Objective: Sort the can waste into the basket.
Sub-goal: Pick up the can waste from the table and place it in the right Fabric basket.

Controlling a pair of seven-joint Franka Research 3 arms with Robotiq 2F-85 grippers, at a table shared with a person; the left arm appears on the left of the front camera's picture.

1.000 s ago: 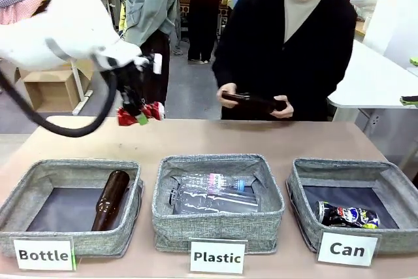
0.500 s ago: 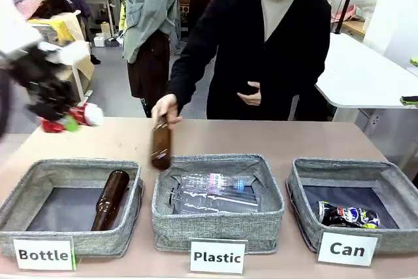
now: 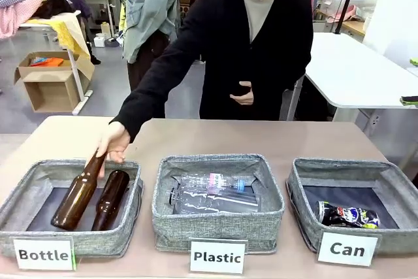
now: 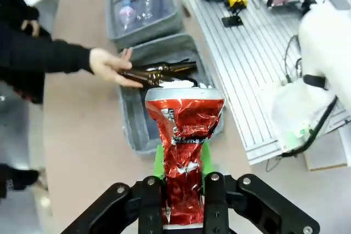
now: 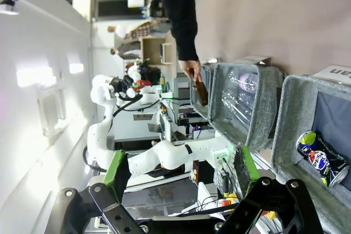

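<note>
The shiny red crushed can [image 4: 184,130] stands upright between the green pads of my left gripper [image 4: 182,187], which is shut on it, high above the table's left end. The black can with blue-white markings [image 3: 348,215] lies at the front of the grey "Can" basket [image 3: 299,184]. In the right wrist view that black can [image 5: 321,158] lies inside the basket [image 5: 293,108], below my right gripper [image 5: 181,171]. That gripper is open and holds nothing. Far off in the same view, my left arm holds the red can [image 5: 143,84].
A person's hand [image 3: 114,142] lowers a brown bottle [image 3: 75,194] into the "Bottle" bin [image 3: 19,191], beside another brown bottle [image 3: 111,199]. The middle "Plastic" bin [image 3: 219,227] holds clear plastic bottles [image 3: 212,191]. From the left wrist, the hand [image 4: 109,65] reaches over the bin [image 4: 131,119].
My left arm has swung out of the front view to the left, with the red can still in it. The person has carried a brown bottle across and down into the Bottle bin.
</note>
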